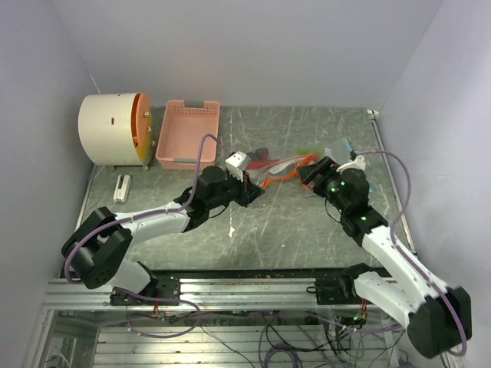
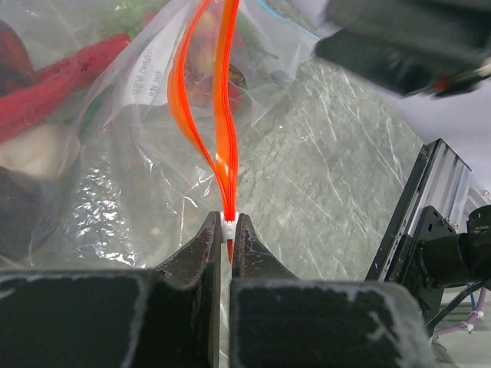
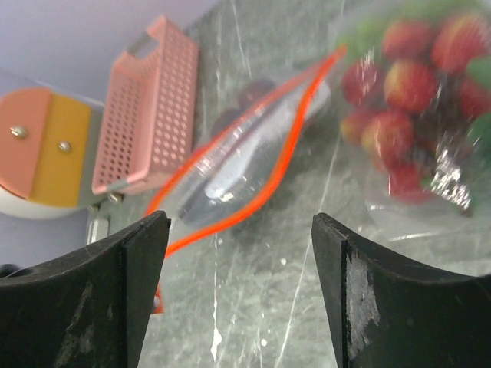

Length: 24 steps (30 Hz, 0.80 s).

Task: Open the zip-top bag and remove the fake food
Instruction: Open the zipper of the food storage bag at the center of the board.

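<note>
Pinching the zip-top bag (image 2: 115,192) by its orange seal (image 2: 223,115), the left gripper (image 2: 228,230) is closed; the right gripper (image 3: 239,230) gapes, empty.

2 white-shelled arms (image 1: 157,222) with black joints (image 1: 100,247), looping lilac cables (image 1: 198,157), green lights (image 1: 338,184) and scuffed black claw fingers (image 3: 92,307).

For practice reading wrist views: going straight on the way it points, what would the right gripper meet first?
Probably the zip-top bag, its orange-edged mouth lying ahead of the open right gripper; depth is unclear, so the table may come first.
</note>
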Motion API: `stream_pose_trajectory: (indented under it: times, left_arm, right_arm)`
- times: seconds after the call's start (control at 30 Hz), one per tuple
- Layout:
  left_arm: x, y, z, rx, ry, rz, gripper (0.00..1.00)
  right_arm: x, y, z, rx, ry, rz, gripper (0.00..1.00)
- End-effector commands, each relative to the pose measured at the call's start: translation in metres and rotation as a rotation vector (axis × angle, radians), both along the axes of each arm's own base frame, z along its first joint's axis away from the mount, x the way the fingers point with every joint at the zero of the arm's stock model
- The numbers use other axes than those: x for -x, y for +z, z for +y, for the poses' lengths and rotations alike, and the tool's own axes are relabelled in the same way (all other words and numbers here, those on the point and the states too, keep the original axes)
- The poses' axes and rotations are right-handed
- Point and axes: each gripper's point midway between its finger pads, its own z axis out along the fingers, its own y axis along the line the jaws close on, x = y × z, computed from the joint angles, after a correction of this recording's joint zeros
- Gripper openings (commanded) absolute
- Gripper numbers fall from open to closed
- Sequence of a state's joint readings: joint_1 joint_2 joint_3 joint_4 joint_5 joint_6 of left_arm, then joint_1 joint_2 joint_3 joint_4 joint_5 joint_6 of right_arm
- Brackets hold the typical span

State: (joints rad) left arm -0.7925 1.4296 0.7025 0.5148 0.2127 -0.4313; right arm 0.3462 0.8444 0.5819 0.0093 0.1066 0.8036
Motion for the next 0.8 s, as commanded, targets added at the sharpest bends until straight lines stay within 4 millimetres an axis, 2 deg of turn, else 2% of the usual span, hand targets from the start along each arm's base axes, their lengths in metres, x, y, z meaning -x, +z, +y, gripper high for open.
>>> stream_pose_trajectory:
  times: [0.0,0.03,0.13,0.33,0.4,0.57,0.67,0.7,0.77]
  left_arm:
    - [-0.003,0.025,-0.013,0.056,-0.008,-0.055,0.07]
    - [-0.003,0.025,-0.013,0.054,-0.009,-0.057,0.07]
    - [-0.001,0.026,-0.013,0.045,-0.005,-0.059,0.07]
    - [0.001,0.027,-0.009,0.028,0.007,-0.065,0.07]
    - [0.000,0.028,-0.007,0.023,0.014,-0.071,0.07]
    - [0.001,0.030,-0.005,0.018,0.017,-0.075,0.07]
    - [0.001,0.030,-0.004,0.016,0.019,-0.076,0.07]
    - [0.001,0.030,-0.004,0.016,0.019,-0.076,0.07]
    - [0.001,0.031,-0.004,0.018,0.021,-0.077,0.07]
  right_arm:
    - [-0.011,-0.022,0.031,-0.136,0.096,0.040,0.73]
    - [-0.014,-0.029,0.036,-0.143,0.114,0.059,0.72]
    - [-0.024,-0.031,0.048,-0.164,0.156,0.065,0.70]
    - [-0.038,-0.041,0.058,-0.179,0.187,0.076,0.66]
    - [-0.042,-0.045,0.062,-0.183,0.198,0.088,0.57]
    - [-0.046,-0.049,0.069,-0.200,0.229,0.106,0.23]
    - [-0.046,-0.039,0.070,-0.199,0.237,0.090,0.05]
    - [-0.047,-0.032,0.070,-0.195,0.240,0.074,0.00]
    - [-0.050,-0.016,0.070,-0.177,0.248,0.039,0.00]
